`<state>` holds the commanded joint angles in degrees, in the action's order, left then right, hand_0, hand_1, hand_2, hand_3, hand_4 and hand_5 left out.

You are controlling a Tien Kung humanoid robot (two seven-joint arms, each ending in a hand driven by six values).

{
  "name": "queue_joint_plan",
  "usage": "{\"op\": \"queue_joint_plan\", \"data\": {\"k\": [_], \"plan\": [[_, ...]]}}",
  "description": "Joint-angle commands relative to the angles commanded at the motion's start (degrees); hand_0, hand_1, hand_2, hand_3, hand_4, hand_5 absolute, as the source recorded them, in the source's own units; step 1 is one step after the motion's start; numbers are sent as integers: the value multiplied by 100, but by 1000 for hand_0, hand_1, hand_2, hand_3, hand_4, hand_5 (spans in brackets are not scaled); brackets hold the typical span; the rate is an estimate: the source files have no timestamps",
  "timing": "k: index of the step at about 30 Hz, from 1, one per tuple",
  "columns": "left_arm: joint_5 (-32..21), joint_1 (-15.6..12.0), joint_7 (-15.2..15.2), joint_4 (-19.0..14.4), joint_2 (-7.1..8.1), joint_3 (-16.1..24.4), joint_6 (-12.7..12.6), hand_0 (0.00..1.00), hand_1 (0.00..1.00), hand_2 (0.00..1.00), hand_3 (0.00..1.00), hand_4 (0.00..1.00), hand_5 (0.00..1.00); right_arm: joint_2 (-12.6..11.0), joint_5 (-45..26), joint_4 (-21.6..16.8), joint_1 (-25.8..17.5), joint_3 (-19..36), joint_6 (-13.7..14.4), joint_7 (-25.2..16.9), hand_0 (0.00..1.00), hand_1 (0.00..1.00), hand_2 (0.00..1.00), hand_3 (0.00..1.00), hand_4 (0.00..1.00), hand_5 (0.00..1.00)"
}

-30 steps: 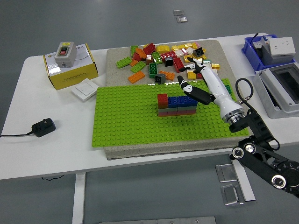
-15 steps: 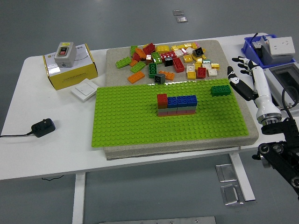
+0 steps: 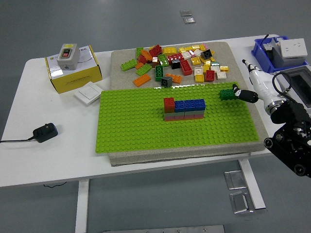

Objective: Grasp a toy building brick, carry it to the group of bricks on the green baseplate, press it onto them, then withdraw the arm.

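Observation:
A group of bricks (image 3: 184,108) stands in the middle of the green baseplate (image 3: 141,126): a red brick and blue bricks on a lower layer. A dark green brick (image 3: 226,94) sits alone near the baseplate's right edge. My right hand (image 3: 249,86) is at the table's right side, just right of that brick. Its fingers are relaxed and one black fingertip (image 3: 238,92) is at the brick's right end, with nothing held. A pile of loose bricks (image 3: 175,60) lies on the beige mat behind the baseplate. The left arm is out of view.
A yellow box with a grey switch (image 3: 73,68) and a white switch plate (image 3: 88,93) stand at the left. A black power adapter (image 3: 44,132) lies near the left front. A blue bin (image 3: 279,51) and a grey box (image 3: 296,90) are at the far right.
My right arm pulled back from beside the brick group to the table's right edge, uncovering the dark green brick. The hand then turned and brought a fingertip to that brick's right end.

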<state>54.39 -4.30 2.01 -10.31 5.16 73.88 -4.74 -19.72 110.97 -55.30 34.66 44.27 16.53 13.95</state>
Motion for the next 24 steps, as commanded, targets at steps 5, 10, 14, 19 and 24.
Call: {"op": "queue_joint_plan", "data": {"k": [5, 10, 14, 19, 24], "plan": [[0, -5, -19, 0, 6, 37, -16, 659, 658, 589, 599, 231, 694, 75, -103, 581, 516, -663, -202, 91, 791, 894, 998, 998, 621, 404], [0, 1, -35, 0, -5, 46, -17, 659, 657, 588, 599, 231, 693, 218, -277, 1079, 781, -1246, -331, 66, 791, 897, 998, 998, 618, 404], [6, 19, -30, 0, -3, 49, -18, 659, 657, 588, 599, 231, 693, 271, -398, 1224, 883, -1581, -395, 42, 791, 897, 998, 998, 618, 404], [26, 22, -32, 0, -3, 67, -18, 658, 657, 591, 602, 250, 706, 281, -477, 1248, 929, -1677, -393, 3, 791, 904, 998, 998, 617, 408], [49, 21, -38, 0, -16, 74, -15, 658, 656, 595, 606, 279, 719, 299, -534, 1266, 947, -1641, -366, -26, 792, 900, 998, 998, 615, 411]]}}
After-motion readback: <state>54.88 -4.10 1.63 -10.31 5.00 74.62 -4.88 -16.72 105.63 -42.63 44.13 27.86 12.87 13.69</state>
